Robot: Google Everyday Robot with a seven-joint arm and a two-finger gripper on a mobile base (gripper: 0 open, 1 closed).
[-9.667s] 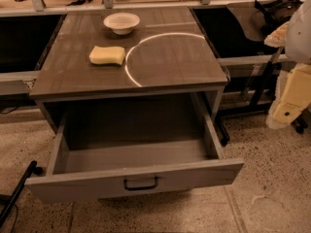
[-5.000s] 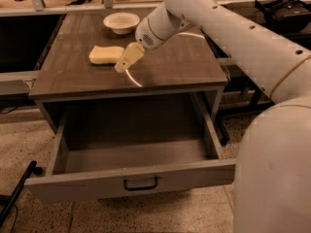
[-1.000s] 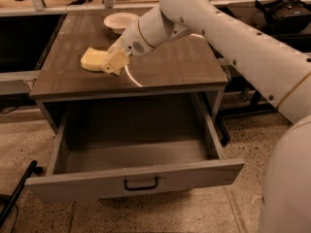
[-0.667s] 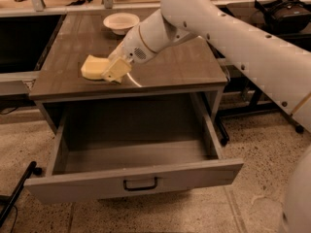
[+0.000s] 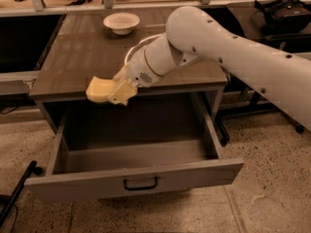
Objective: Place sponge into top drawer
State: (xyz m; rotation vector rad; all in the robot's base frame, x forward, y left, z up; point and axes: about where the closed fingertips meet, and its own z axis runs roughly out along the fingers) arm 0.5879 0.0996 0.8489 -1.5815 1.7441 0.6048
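Observation:
The pale yellow sponge (image 5: pixel 99 90) is held in my gripper (image 5: pixel 116 92), lifted off the cabinet top and hanging at its front edge, above the back left part of the open top drawer (image 5: pixel 136 178). The gripper is shut on the sponge's right end. The drawer is pulled out fully; its inside shows nothing in it, and its dark handle (image 5: pixel 141 184) is at the centre of the front panel. My white arm (image 5: pixel 228 47) reaches in from the right across the cabinet top.
A round white bowl (image 5: pixel 121 22) stands at the back of the cabinet top (image 5: pixel 77 57). Dark desks flank the cabinet on both sides. A headset (image 5: pixel 284 8) lies on the right desk. A dark bar (image 5: pixel 17 193) leans at the lower left on the floor.
My gripper closed on the sponge, lifted it off the cabinet top and carried it forward to the front edge, over the open drawer.

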